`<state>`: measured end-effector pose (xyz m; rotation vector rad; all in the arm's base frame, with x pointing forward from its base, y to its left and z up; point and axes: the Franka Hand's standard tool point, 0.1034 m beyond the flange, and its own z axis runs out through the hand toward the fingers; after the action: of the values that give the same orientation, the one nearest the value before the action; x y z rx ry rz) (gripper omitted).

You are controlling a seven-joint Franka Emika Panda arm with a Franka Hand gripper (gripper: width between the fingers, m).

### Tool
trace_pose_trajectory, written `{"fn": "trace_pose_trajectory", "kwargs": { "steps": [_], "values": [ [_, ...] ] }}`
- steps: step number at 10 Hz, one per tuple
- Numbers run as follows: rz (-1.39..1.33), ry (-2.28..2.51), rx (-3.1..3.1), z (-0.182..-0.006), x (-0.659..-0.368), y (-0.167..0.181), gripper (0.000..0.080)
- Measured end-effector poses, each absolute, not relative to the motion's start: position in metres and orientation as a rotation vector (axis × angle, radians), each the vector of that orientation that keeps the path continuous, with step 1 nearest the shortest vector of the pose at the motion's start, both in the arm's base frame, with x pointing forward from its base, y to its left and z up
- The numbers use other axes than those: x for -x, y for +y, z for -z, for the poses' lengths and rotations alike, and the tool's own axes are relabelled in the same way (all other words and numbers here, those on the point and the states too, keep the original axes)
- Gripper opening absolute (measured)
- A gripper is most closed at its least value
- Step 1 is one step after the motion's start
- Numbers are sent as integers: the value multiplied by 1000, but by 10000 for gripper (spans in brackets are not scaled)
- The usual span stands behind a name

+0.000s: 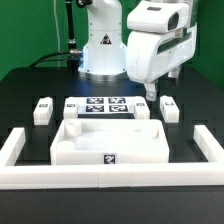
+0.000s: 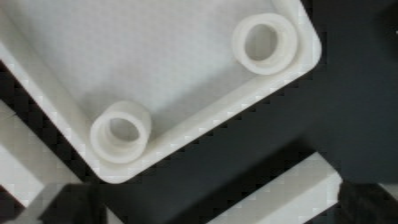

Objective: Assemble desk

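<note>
**Tabletop lies crosswise, open face up, inside the fence**

The tabletop (image 1: pixel 105 140) rests flat on the black counter (image 1: pixel 110 205), its long axis running from the exterior view's left to its right. Its raised edges point up, and a small tag (image 1: pixel 108 157) on the near wall faces the camera. The wrist view looks down into one corner of the tray, where two round sockets (image 2: pixel 270 42) stand up from the white floor (the second sits nearer the rim).

Just behind the tabletop lies the marker board (image 1: pixel 105 106). One leg block (image 1: pixel 42 110) stands at the exterior view's left of that board, and another leg (image 1: pixel 168 110) at its right. Long white bars (image 1: pixel 20 145) fence the tabletop on both sides and along the front, close to it.

The gripper (image 1: pixel 150 97) hangs above the far right end of the tabletop, near the right-hand leg. Its fingers are apart.
</note>
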<state>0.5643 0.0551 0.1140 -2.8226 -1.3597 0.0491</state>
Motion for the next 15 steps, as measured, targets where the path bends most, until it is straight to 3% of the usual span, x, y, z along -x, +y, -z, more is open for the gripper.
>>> {"fn": "trace_pose_trajectory", "kwargs": {
  "steps": [7,11,15],
  "values": [
    [-48,-1409,2798,-114,-564,53,649],
    [-64,-1883,2486,-98,-523,-6,649],
    [-69,-2022,2376,-99,-525,-8,649]
  ]
}}
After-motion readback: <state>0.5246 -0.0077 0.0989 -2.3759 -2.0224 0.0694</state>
